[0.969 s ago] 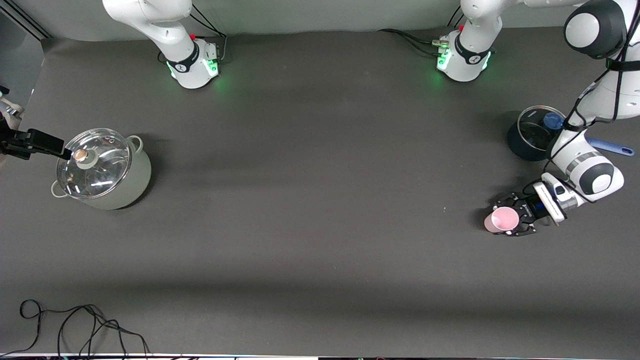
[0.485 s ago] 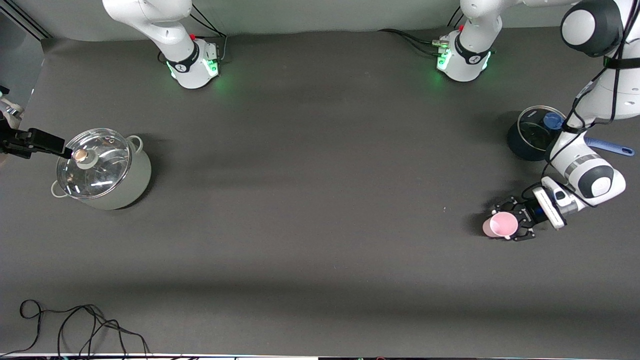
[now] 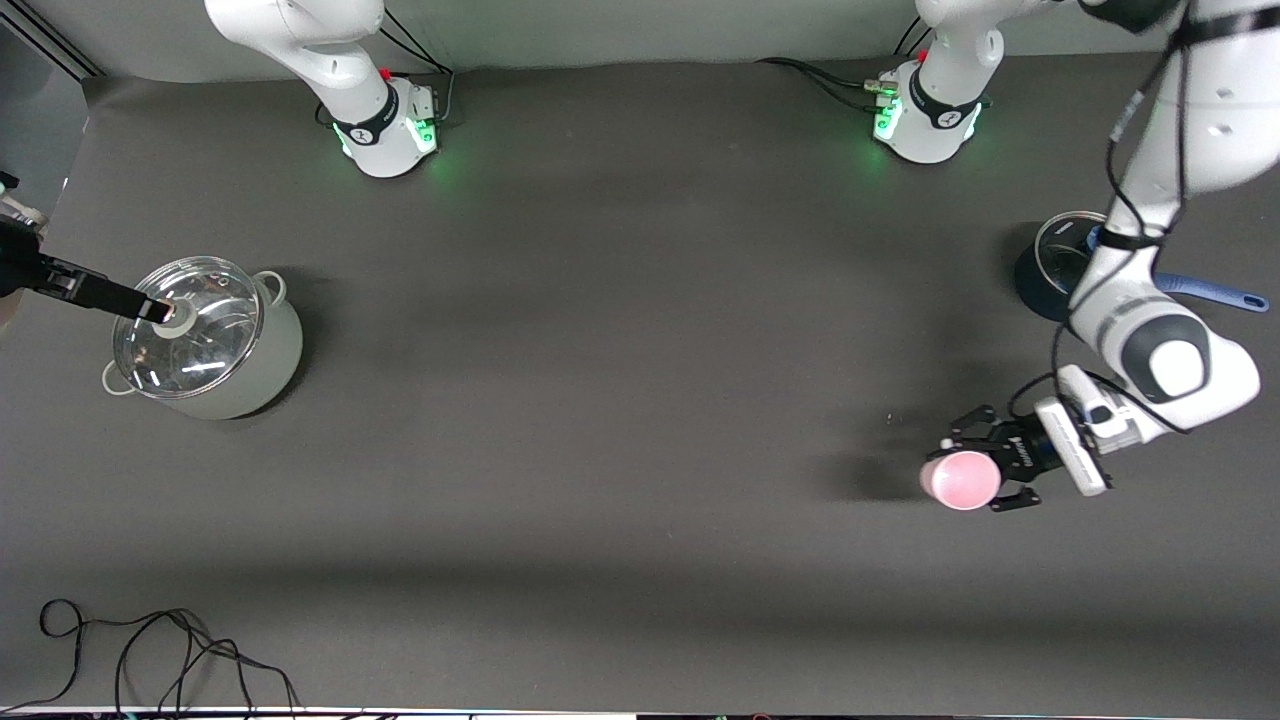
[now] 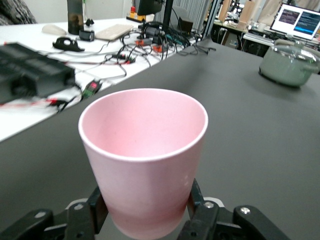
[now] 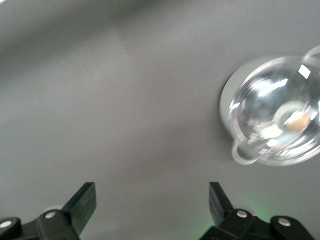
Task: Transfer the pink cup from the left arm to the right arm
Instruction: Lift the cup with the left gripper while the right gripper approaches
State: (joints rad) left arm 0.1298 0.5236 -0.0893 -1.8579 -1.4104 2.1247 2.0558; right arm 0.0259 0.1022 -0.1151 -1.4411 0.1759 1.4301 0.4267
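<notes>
The dark table (image 3: 620,330) spans the whole front view, with both arm bases along its edge farthest from the front camera. The left arm (image 3: 1150,300) reaches out over its own end of the table, and the right arm (image 3: 310,50) leaves the view above its base. A pale green pot (image 3: 215,345) with a glass lid (image 3: 190,325) stands at the right arm's end; a dark pot (image 3: 1050,270) with a blue handle (image 3: 1215,292) sits at the left arm's end, partly hidden by the left arm. The right gripper (image 5: 152,207) hangs above the table beside the green pot's lid, its fingers spread wide and holding nothing. The left gripper (image 3: 985,473) is raised over bare table, its black claw pinching the pink cup (image 4: 145,160) low on its body — the cup is clear of the surface, casting a shadow on the table. A black cable (image 3: 150,650) lies coiled at the edge nearest the front camera.
</notes>
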